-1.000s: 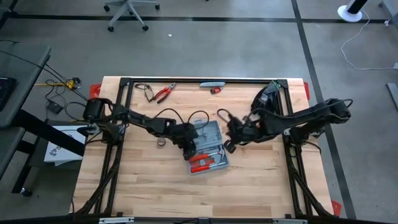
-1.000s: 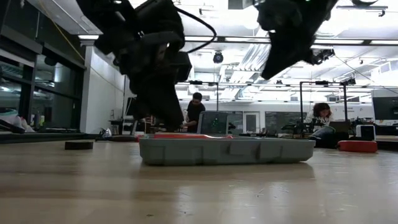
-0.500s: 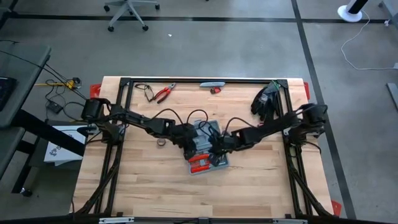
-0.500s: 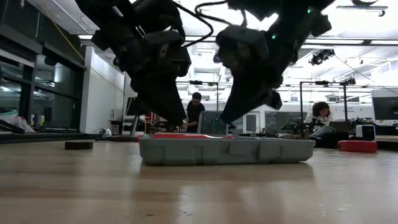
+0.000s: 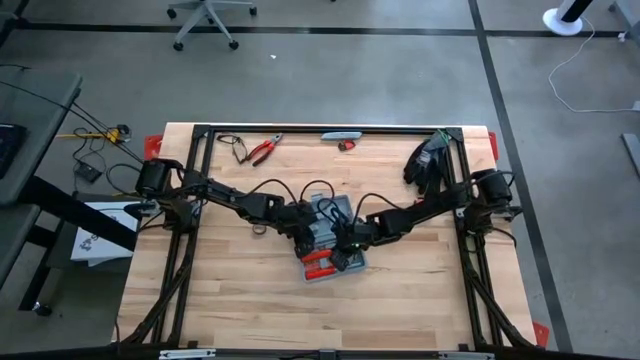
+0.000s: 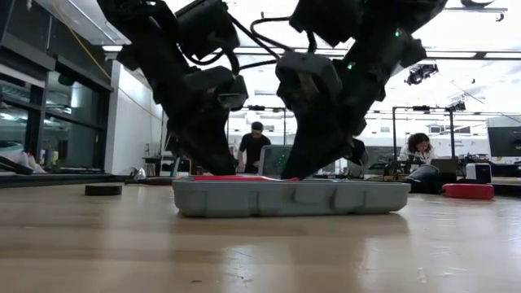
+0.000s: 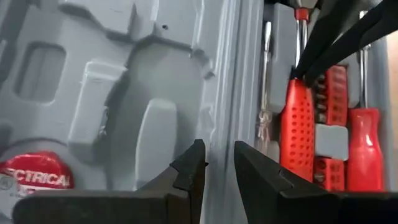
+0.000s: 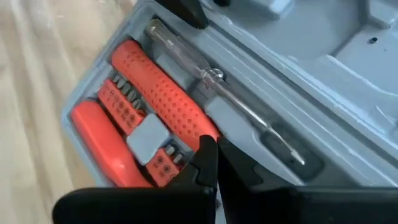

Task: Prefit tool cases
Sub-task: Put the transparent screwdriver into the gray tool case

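The grey-blue tool case lies open and flat mid-table, also seen in the low view. Its moulded grey inside holds red-handled screwdrivers and bits. My left gripper is down in the case from the left. It is open by a narrow gap and straddles the ridge between the two halves. My right gripper comes in from the right, shut, over the tool half. My left gripper stands with one finger on either side of the case's middle ridge; whether the fingers touch it I cannot tell. My right gripper's shut fingertips rest on the shaft end of the dotted red screwdriver handle. They slant down from above and the right; the screwdriver lies in its slot.
Red pliers and a looped cable lie near the far left edge, with a grey bar and a small red piece at the far edge. A dark bundle sits far right. A small ring lies left of the case. People sit beyond the table.
My right gripper has swung from the right of the case toward the left and down into its tool half, ending on the red screwdriver handle. My left gripper has stayed low in the case near the middle ridge.
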You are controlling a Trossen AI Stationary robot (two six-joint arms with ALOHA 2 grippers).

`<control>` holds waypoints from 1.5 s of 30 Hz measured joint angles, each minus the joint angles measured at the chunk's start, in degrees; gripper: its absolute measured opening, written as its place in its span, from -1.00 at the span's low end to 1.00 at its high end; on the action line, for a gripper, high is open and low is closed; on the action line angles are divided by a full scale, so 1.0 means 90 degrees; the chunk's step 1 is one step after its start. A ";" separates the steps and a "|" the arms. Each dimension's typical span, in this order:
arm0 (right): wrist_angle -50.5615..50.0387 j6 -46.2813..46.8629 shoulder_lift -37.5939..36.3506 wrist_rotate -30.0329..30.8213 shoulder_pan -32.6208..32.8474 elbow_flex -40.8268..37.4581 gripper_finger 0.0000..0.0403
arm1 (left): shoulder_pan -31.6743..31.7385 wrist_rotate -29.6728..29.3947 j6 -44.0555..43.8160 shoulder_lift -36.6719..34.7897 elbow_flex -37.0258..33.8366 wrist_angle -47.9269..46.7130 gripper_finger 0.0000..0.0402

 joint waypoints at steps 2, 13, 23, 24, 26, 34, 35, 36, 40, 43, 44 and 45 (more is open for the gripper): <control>-0.0012 0.0002 -0.0128 0.0051 0.0002 0.0000 -1.00 | -0.0008 0.0138 -0.0065 0.0005 0.0000 0.0017 -0.61; -0.0260 -0.0119 -0.0225 0.0208 -0.0027 0.0002 -1.00 | -0.0183 0.0073 -0.0123 -0.0074 0.0007 0.0303 -0.61; -0.0263 -0.0238 -0.0222 0.0334 -0.0187 0.0002 -1.00 | -0.0350 0.0124 0.0168 -0.0076 0.0007 0.0391 -0.64; -0.0265 -0.0298 -0.0222 0.0334 -0.0223 0.0002 -1.00 | -0.0359 0.0125 0.0208 -0.0061 0.0007 0.0409 -0.65; -0.0332 -0.0377 -0.0222 0.0327 -0.0287 0.0002 -1.00 | -0.0362 0.0126 0.0259 0.0003 0.0007 0.0408 -0.68; -0.0642 -0.0453 -0.0043 0.0083 -0.0350 0.0028 -1.00 | -0.0359 0.0383 0.0279 0.0400 0.0034 0.0532 -0.76; -0.0639 -0.0441 -0.0009 0.0048 -0.0329 0.0030 -1.00 | -0.0362 0.0435 0.0275 0.0468 0.0036 0.0554 -0.77; -0.0631 -0.0427 0.0015 0.0039 -0.0302 0.0033 -1.00 | -0.0362 0.0452 0.0272 0.0520 0.0039 0.0564 -0.77; -0.0669 -0.0401 0.0089 0.0019 -0.0263 0.0026 -1.00 | -0.0362 0.0456 0.0259 0.0624 0.0037 0.0561 -0.77; -0.0666 -0.0386 0.0073 0.0024 -0.0263 0.0021 -1.00 | -0.0349 0.0447 0.0280 0.0602 0.0032 0.0551 -0.77; -0.0667 -0.0389 0.0072 0.0026 -0.0263 0.0021 -1.00 | -0.0345 0.0447 0.0308 0.0581 0.0027 0.0556 -0.77; -0.0666 -0.0389 0.0072 0.0026 -0.0263 0.0021 -1.00 | -0.0345 0.0446 0.0331 0.0531 0.0025 0.0555 -0.77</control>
